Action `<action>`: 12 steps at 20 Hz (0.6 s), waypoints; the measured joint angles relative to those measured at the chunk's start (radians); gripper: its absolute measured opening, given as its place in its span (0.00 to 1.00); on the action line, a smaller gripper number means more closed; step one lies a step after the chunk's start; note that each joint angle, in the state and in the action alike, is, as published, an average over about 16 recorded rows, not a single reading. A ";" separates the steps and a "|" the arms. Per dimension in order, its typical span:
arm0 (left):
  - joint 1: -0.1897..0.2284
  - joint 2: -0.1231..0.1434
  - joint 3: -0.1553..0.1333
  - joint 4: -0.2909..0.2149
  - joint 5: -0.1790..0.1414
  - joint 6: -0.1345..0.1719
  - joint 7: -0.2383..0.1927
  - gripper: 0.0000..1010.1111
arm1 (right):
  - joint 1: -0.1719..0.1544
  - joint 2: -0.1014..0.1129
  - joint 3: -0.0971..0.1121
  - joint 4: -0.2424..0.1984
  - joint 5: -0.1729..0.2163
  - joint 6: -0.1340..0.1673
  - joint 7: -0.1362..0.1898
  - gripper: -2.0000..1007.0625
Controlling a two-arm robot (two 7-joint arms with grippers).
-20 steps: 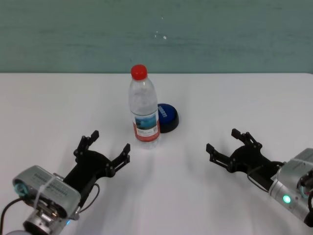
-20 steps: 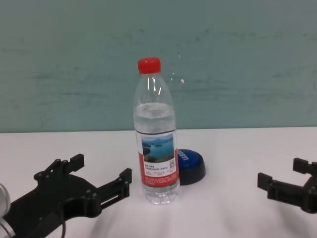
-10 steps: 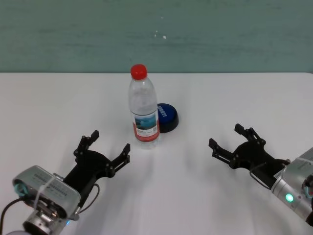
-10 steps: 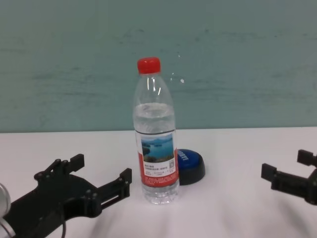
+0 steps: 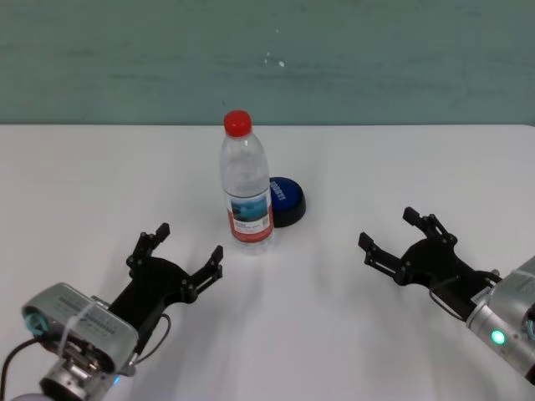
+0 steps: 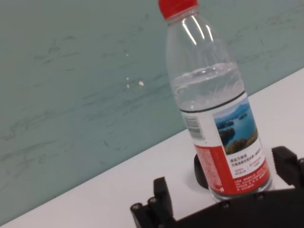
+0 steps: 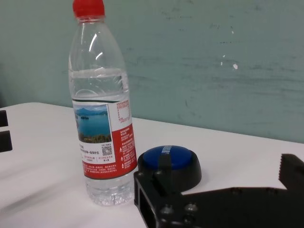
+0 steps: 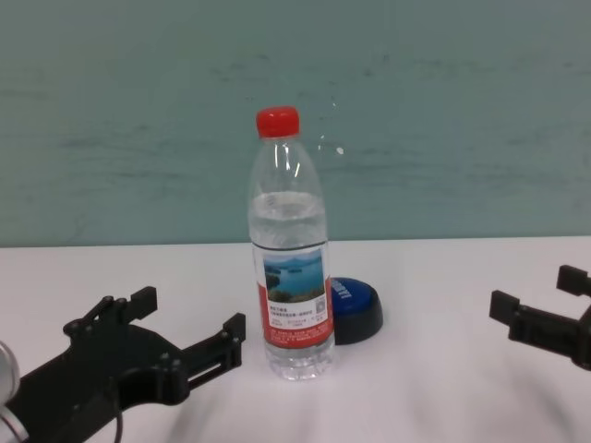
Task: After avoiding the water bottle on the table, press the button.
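Observation:
The water bottle, clear with a red cap and a lake label, stands upright on the white table. The blue dome button on its black base sits just behind and to the right of the bottle, partly hidden by it. My left gripper is open and empty, low over the table in front and to the left of the bottle. My right gripper is open and empty, well to the right of the bottle and button. The right wrist view shows the bottle and the button side by side.
A teal wall runs behind the table's far edge. In the chest view the bottle stands between my two grippers, with the button peeking out on its right.
My right gripper has shifted a little to the right and up, still open. The left gripper, bottle and button have not moved.

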 joint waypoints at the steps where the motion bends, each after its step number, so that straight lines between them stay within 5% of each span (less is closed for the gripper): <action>1: 0.000 0.000 0.000 0.000 0.000 0.000 0.000 0.99 | 0.000 0.000 0.000 0.000 0.000 -0.001 0.001 1.00; 12: 0.000 0.000 0.000 0.000 0.000 0.000 0.000 0.99 | -0.001 -0.001 0.000 -0.004 -0.002 -0.004 0.002 1.00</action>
